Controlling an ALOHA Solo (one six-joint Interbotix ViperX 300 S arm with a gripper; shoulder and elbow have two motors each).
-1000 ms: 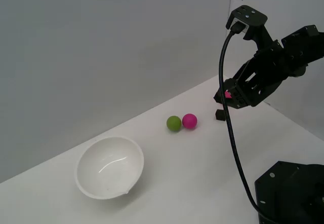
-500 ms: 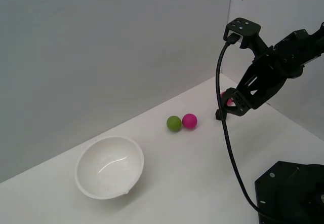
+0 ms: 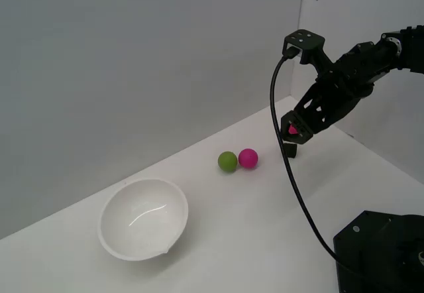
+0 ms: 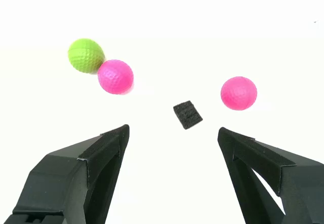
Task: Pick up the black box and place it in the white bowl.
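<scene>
The black box [image 4: 188,115] is a tiny matte cube on the white table. In the wrist view it lies just ahead of the gap between my two fingers. In the exterior view the box [image 3: 289,151] shows partly under my gripper [image 3: 295,136], which hangs just above it. My gripper [image 4: 173,132] is open and empty, with the jaws spread wide. The white bowl [image 3: 159,200] stands far off at the exterior view's left, out of the wrist view.
A green ball [image 3: 227,161] and a pink ball [image 3: 248,158] touch each other between box and bowl; both show in the wrist view [image 4: 86,55] [image 4: 115,76]. A second pink ball [image 4: 238,92] lies beside the box. The arm's black base [image 3: 377,253] stands at the front right.
My arm has swung toward the exterior view's left, bringing the gripper from beside the black box to over it. Box, balls and bowl have not moved.
</scene>
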